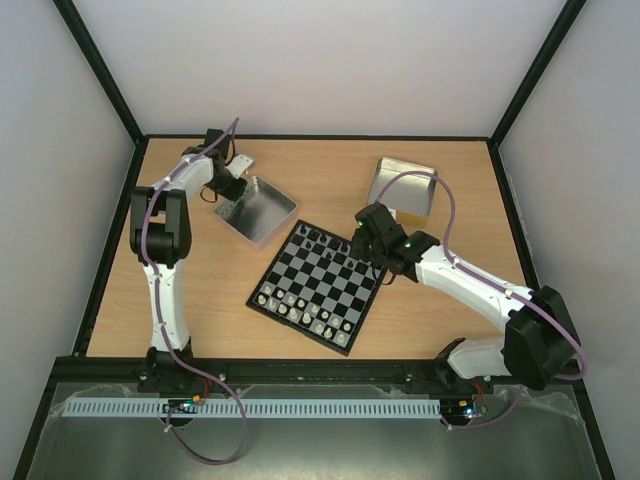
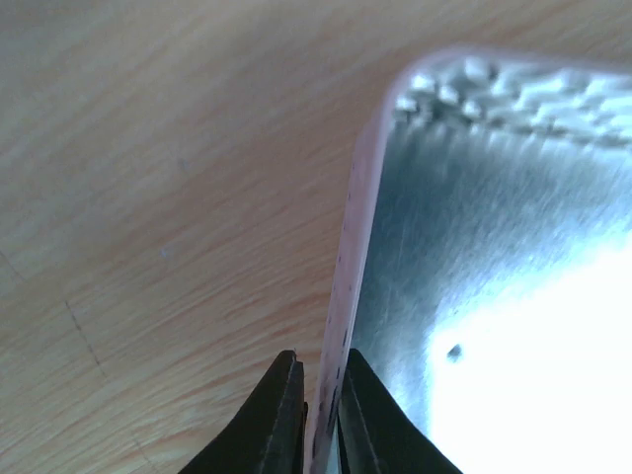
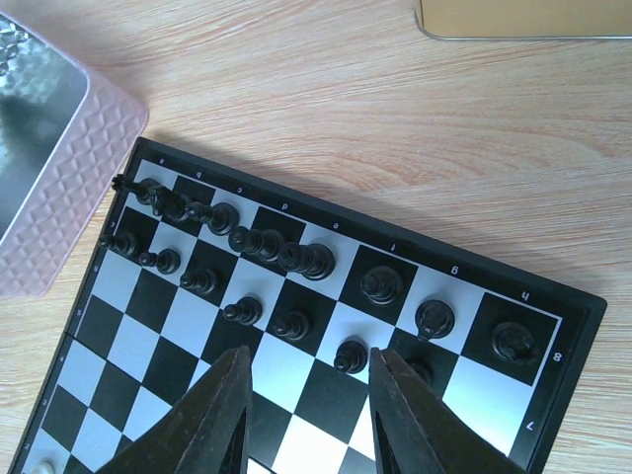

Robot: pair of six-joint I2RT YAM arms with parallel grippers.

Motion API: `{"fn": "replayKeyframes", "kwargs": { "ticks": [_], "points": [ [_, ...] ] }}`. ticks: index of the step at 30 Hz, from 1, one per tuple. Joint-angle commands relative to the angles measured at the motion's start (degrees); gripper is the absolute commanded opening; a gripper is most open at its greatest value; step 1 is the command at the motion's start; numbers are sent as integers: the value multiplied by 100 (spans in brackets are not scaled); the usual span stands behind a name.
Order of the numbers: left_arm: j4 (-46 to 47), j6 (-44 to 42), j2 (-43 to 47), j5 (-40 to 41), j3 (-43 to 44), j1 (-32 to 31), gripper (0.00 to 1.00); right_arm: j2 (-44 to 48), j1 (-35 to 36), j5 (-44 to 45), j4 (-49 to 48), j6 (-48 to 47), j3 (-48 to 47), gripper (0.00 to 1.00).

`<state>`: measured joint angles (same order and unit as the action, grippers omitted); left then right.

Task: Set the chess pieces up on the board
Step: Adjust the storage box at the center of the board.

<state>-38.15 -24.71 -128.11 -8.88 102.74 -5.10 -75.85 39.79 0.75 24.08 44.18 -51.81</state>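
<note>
Left gripper [image 2: 321,395]: pinched shut on the tray [image 2: 346,247] rim, far left of the board.
Board [image 1: 325,280]: middle squares bare.
Black chess pieces [image 3: 257,242]: two rows on its far edge, nearly done, I think.
Right gripper [image 3: 311,360]: half open above them, holding nothing.
Hard to see: one pawn [image 3: 420,370] was tucked behind a finger.

The board [image 1: 320,282] showed black and light-grey checks inside a thin black rim that carried pale letters and numerals. The chess pieces [image 3: 259,242] were glossy black and the opposing pieces [image 1: 290,299] whitish. The table [image 1: 330,165] was tan wood with fine darker grain. The left tray [image 3: 59,197] had a pale pink, diamond-embossed rim and a silver floor. The right tray [image 1: 400,180] was plain shiny metal. The arms [image 1: 165,300] were white with black joints, and the cables [image 1: 452,215] purple.
</note>
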Motion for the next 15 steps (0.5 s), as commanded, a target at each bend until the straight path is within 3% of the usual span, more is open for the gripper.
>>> {"fn": "replayKeyframes", "kwargs": {
  "ticks": [1, 15],
  "points": [
    [174, 214, 209, 365, -354, 74, 11, 110, 38, 31, -94, 45, 39, 32],
    [213, 1671, 793, 735, -1267, 124, 2, 135, 31, -31, -140, 49, 83, 32]
  ]
}}
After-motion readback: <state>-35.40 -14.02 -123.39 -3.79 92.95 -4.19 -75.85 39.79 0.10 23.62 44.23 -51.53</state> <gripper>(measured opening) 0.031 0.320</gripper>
